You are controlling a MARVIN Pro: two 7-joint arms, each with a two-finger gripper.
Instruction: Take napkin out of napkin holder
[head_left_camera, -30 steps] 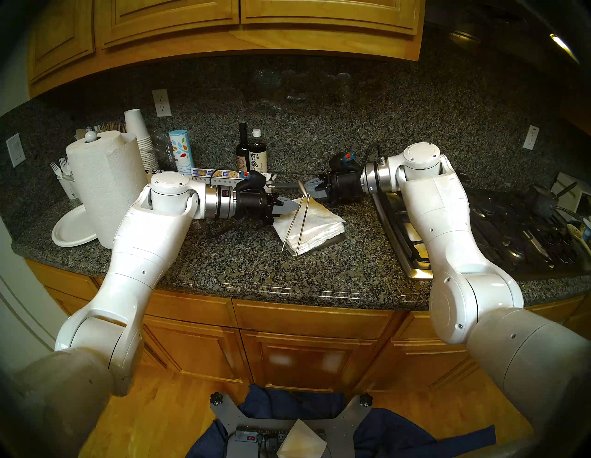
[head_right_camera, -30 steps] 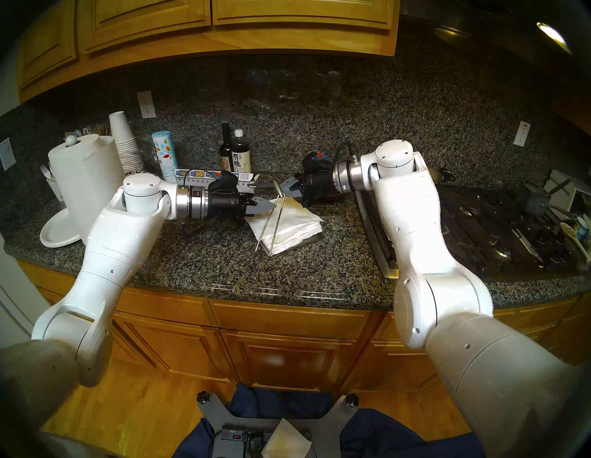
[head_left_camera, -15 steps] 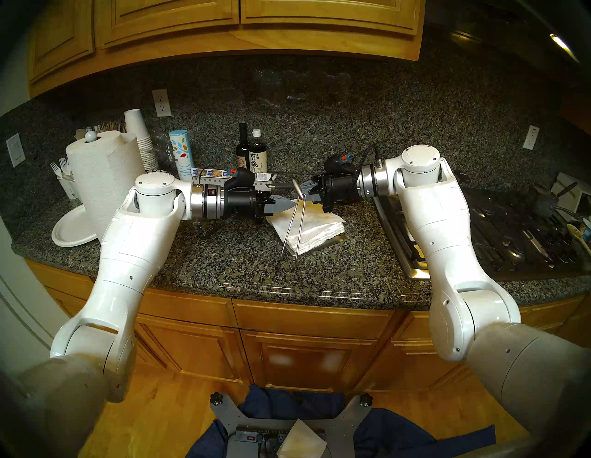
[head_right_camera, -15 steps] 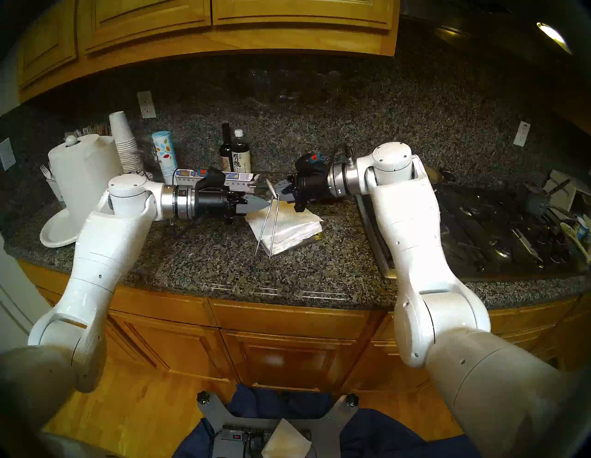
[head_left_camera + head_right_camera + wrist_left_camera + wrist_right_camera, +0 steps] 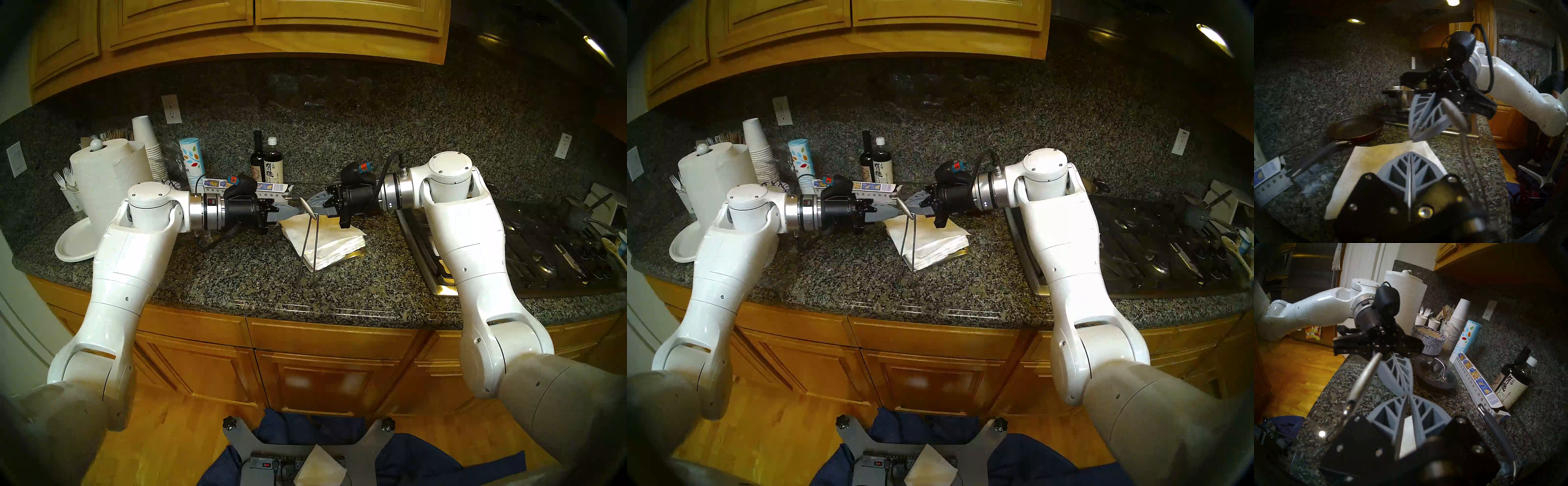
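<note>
1. Granite counter (image 5: pixel 237 281) carries the napkin holder (image 5: pixel 356 253), its stack of napkins (image 5: pixel 332 244) under a raised wire arm (image 5: pixel 314 244).
2. Left gripper (image 5: pixel 294 212), jaws pressed together and empty, hovers above the stack's left corner.
3. Right gripper (image 5: pixel 314 200), jaws narrowly parted at the tips, sits beside the arm's oval pad (image 5: pixel 308 207); whether it grips it is unclear.

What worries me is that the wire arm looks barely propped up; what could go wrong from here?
1. The wire arm only leans against the side of the right pincer, whose tips seem narrowly parted with nothing between them. If it slips off, it may drop onto the stack and pin the napkin.
2. The left pincer is shut on nothing above the napkin's corner. Once it grips the napkin, pulling sideways could tear it or drag lower sheets along.
</note>
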